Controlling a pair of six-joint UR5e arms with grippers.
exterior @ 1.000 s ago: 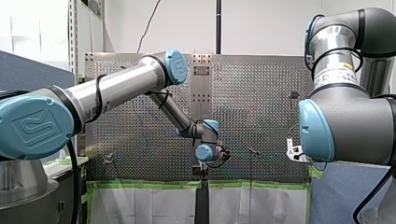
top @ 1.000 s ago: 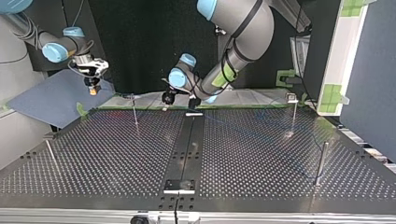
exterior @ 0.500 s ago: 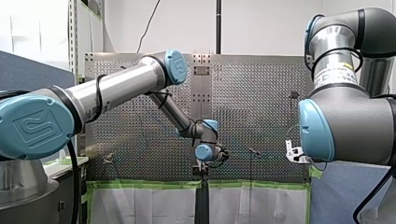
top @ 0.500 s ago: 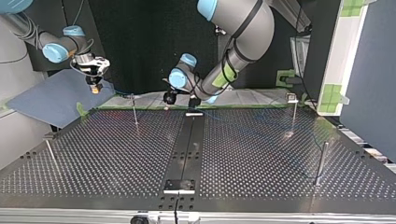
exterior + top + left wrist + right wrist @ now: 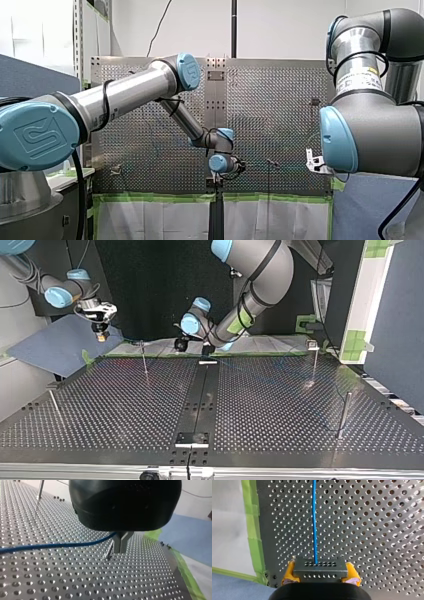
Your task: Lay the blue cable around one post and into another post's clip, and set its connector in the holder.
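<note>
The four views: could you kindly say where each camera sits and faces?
Front view: behind the shoulders, facing over the table; left arm and right arm flank it.
Top view: across the table, facing both arms, sides crossed.
Left wrist view: on that wrist, along the left claw toward the table.
Right wrist view: on that wrist, facing the table; the right claw grips the connector.
Wrist views share the blue cable.

The thin blue cable (image 5: 314,522) runs straight out of the grey, perforated connector (image 5: 320,568). An upright metal post (image 5: 144,357) stands upper left of centre in the top view.
</note>
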